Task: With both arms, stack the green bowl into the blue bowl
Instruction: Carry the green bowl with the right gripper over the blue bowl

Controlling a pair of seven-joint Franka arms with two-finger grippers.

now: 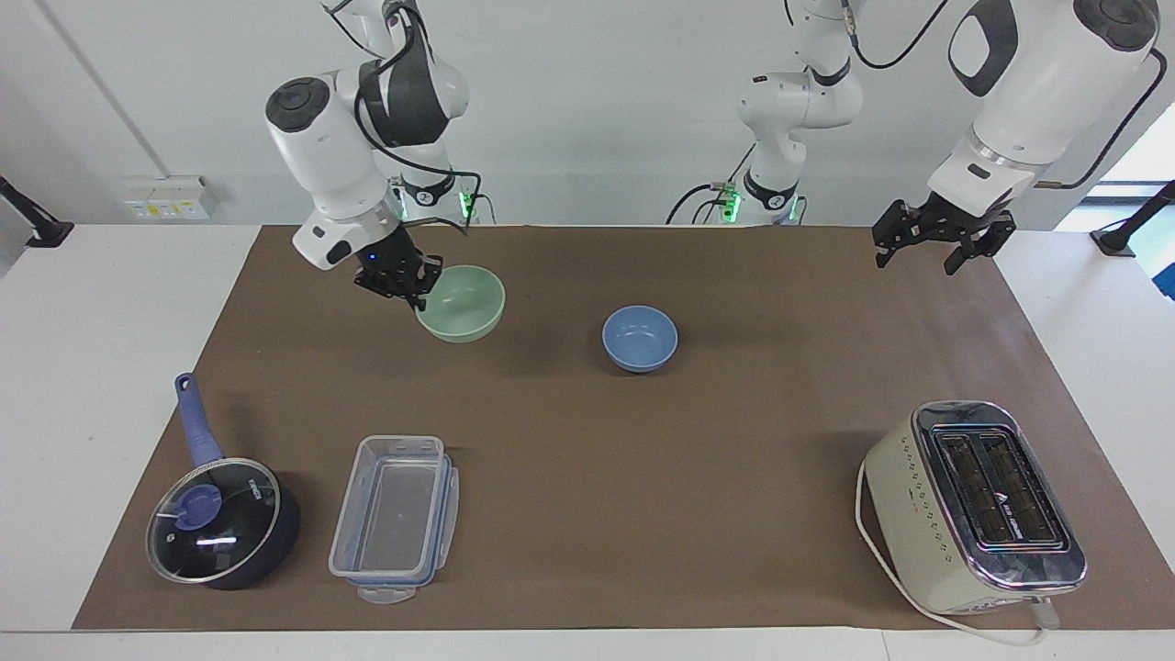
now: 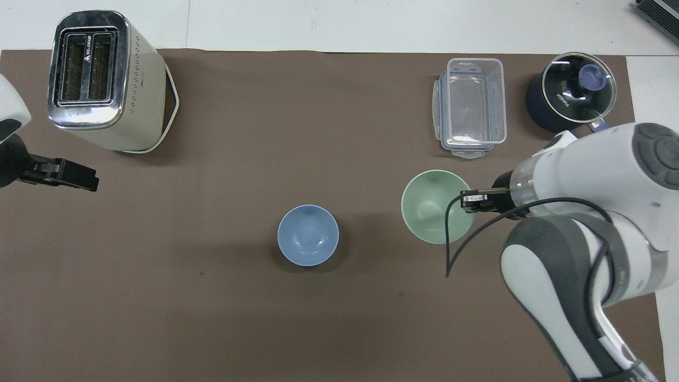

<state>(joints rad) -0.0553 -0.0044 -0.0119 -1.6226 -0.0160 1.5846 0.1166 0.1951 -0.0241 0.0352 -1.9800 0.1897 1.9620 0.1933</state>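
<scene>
Your right gripper (image 1: 415,296) is carrying the green bowl (image 1: 462,304) above the mat (image 1: 587,431), fingers pinched on the rim at the side facing the right arm's end of the table. The bowl is hanging roughly level and clear of the surface, its shadow lying on the mat below it. In the overhead view the same gripper (image 2: 472,201) is nipping the rim, with the bowl (image 2: 435,212) reaching out from it toward the blue bowl (image 2: 308,235).

The pick-up is looking done; the carry is under way. The blue bowl (image 1: 640,338) is sitting empty on the mat at about mid-table, apart from the green one, toward the left arm's end from your pincer. What you are still facing, by this reading: bringing green over blue, lowering it in, and letting go.

Your left gripper (image 1: 927,240) is waiting over the mat's edge at its own end, fingers spread and holding nothing. In the overhead view it (image 2: 87,180) is showing beside the toaster (image 2: 106,79). The task is calling for both arms, so this one's share is looking undone.

Farther from the robots than your pincer, the saucepan (image 1: 216,514) and the clear box (image 1: 397,514) are sitting well off the path to the blue bowl.
</scene>
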